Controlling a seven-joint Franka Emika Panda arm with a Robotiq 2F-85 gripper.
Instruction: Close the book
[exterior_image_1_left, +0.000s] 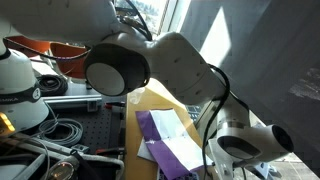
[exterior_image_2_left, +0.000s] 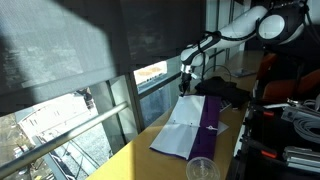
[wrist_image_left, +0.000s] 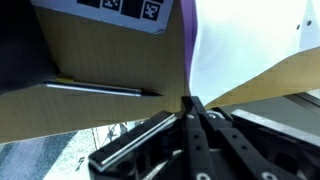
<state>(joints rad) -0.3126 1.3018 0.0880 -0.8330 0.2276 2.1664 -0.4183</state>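
The book (exterior_image_2_left: 183, 133) lies open on the tan tabletop strip (exterior_image_2_left: 140, 155), white pages up, with a purple cover band (exterior_image_2_left: 209, 127) along one side. In an exterior view it shows under the arm as purple and white (exterior_image_1_left: 165, 148). My gripper (exterior_image_2_left: 186, 88) grips the book's far corner. In the wrist view its fingers (wrist_image_left: 188, 101) are pressed together with the book's corner between them. Their tips are at the edge of the white page (wrist_image_left: 245, 40).
A clear plastic cup (exterior_image_2_left: 201, 168) stands on the tabletop at the near end of the book. Dark items (exterior_image_2_left: 226, 90) lie beyond the far end. A thin pen (wrist_image_left: 95, 89) and a marker board (wrist_image_left: 120, 8) show in the wrist view. Cables (exterior_image_1_left: 60, 130) lie beside the table.
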